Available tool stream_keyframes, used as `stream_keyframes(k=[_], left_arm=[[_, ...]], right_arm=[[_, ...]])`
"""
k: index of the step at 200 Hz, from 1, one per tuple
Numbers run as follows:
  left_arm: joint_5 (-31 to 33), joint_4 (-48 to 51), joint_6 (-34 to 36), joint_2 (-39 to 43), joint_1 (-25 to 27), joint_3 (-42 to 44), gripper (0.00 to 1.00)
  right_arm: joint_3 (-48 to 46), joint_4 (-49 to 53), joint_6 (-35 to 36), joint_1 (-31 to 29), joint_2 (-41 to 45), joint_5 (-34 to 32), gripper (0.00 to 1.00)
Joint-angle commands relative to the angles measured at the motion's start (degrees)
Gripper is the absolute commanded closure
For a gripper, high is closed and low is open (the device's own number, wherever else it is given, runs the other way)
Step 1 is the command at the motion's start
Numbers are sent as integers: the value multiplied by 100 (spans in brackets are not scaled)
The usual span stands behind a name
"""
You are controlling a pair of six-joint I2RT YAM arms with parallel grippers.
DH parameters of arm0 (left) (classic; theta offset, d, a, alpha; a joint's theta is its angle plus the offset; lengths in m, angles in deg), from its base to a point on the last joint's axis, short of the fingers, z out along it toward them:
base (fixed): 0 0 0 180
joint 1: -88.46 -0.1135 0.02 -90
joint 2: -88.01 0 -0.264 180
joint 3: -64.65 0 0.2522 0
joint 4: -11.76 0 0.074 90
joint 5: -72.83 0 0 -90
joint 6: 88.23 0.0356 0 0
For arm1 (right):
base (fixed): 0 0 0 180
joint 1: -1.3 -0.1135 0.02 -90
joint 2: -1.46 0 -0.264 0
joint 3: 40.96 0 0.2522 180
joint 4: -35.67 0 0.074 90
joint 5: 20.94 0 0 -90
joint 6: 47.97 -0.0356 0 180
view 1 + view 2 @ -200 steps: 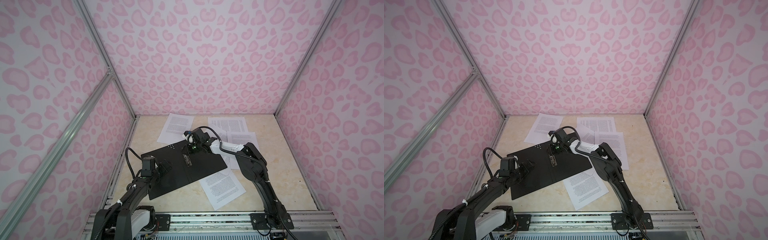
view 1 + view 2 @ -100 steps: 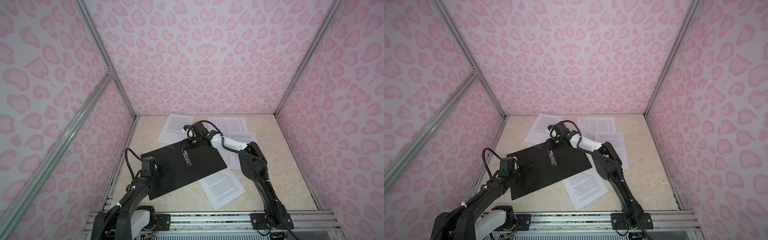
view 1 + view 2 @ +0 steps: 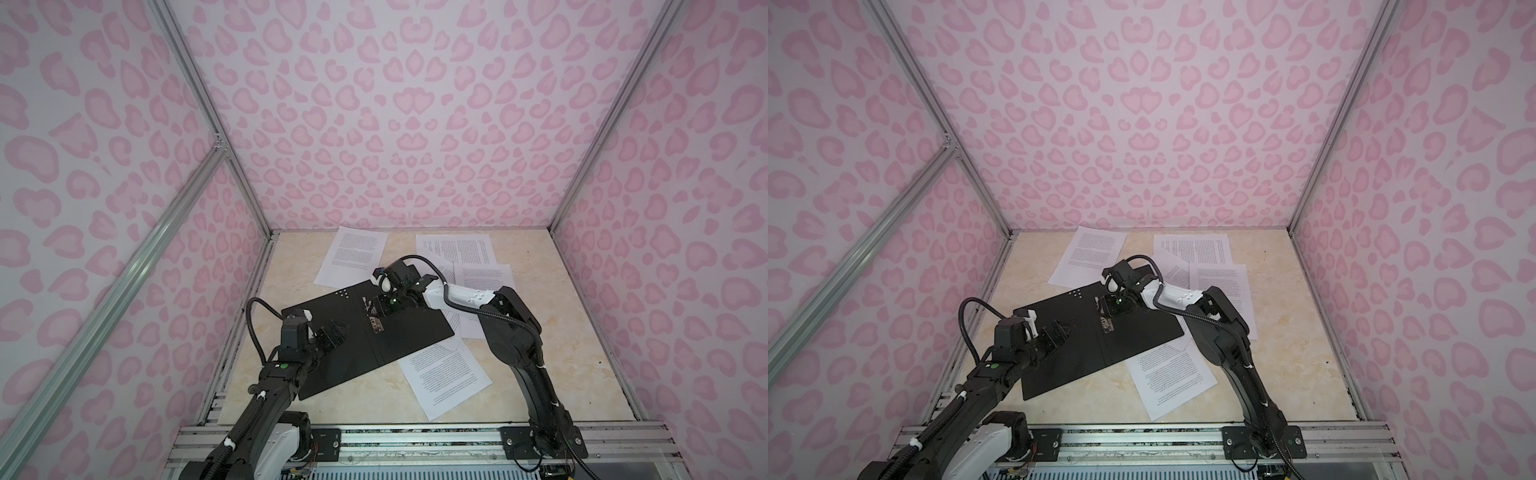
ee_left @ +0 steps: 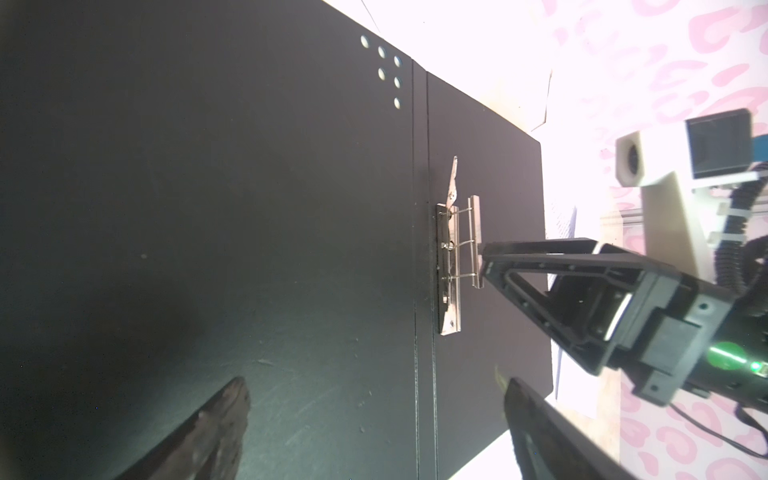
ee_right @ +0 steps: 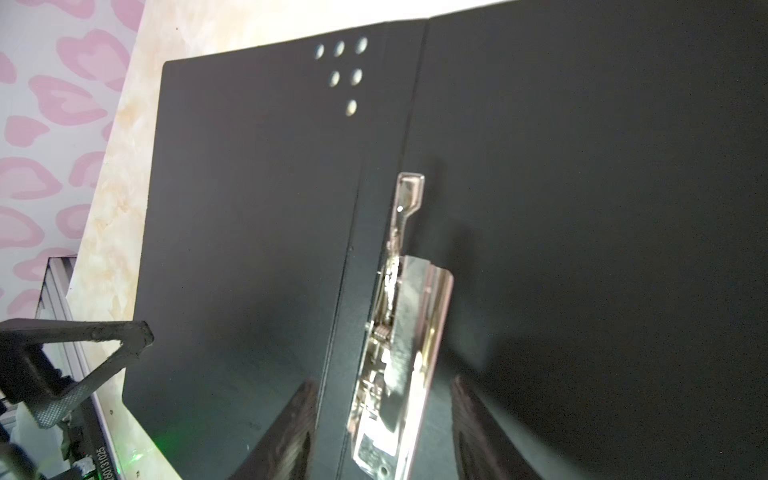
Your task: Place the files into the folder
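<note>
In both top views the folder (image 3: 407, 336) (image 3: 1142, 336) lies open, black inside up, with the files (image 3: 442, 374) (image 3: 1167, 378) loose around it and some partly under its edges. The left gripper (image 3: 332, 334) (image 3: 1059, 332) hovers over its left leaf, spread wide and empty. The right gripper (image 3: 374, 309) (image 3: 1106, 307) sits at the metal clip (image 3: 376, 326) (image 3: 1106, 325) by the spine

In the left wrist view, the left gripper (image 4: 374, 382) gapes wide above bare black card, gripping nothing, and the right gripper (image 4: 484, 262) has its tip against the clip's bar

In the right wrist view, the right gripper (image 5: 382, 384) stands partly open, a finger on either side of the clip (image 5: 411, 311); contact is unclear
</note>
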Motion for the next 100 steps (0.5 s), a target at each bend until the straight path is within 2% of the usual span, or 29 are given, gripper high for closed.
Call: stream_keyframes(k=[1,12,68,100], left_arm=[[-106,-156,77,-47,12,-4,3],[-115,-160,73,-95,12,-11,3],[-103,-123,75,-84,21,-21,3],[-81,-69,93,31,16,-30,3]], right_arm=[[-9,-233,-181,-38,-130,157,52],[-18,-317,-260,-38,-175,250,57],[-36,-434,-406,-60,-193,308,66],[-52,-544,-590,-67,-127,371,80]])
